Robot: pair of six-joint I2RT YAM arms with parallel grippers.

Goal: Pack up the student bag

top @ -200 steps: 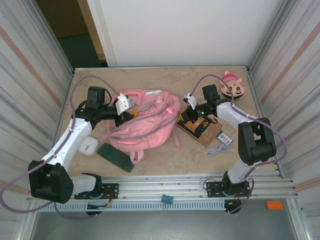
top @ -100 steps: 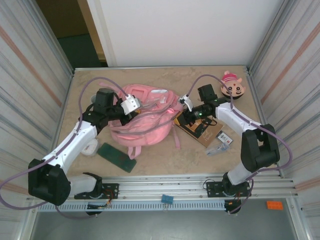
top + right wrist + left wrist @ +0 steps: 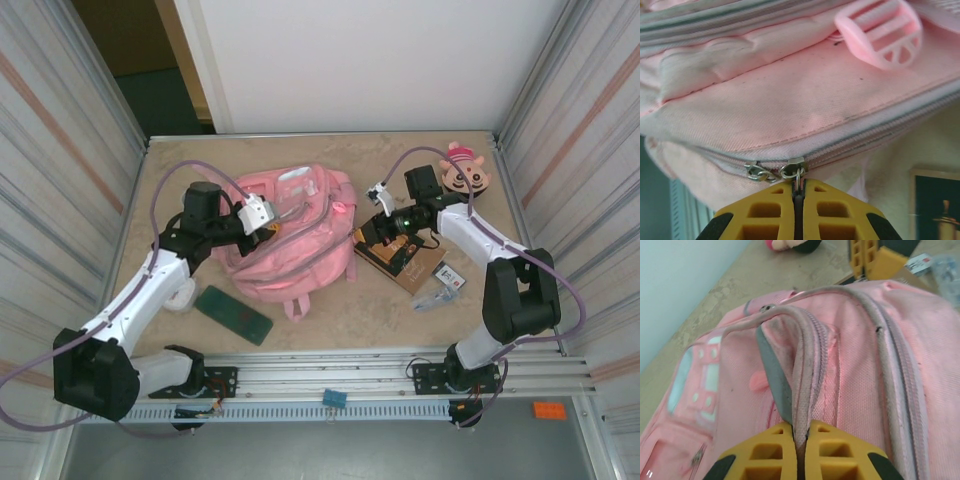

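Left end effector [image 3: 800, 436] pinched a ridged seam [image 3: 809, 365] on the pink bag [image 3: 295, 255]. Right end effector [image 3: 799, 190] clamped its metal zipper pull [image 3: 796, 171].

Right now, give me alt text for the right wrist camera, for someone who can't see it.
The yellow right gripper, shut, pinches a metal zipper pull on a zipper along the pink student bag. A pink plastic buckle sits on the bag at upper right, and beige tabletop shows at lower right.
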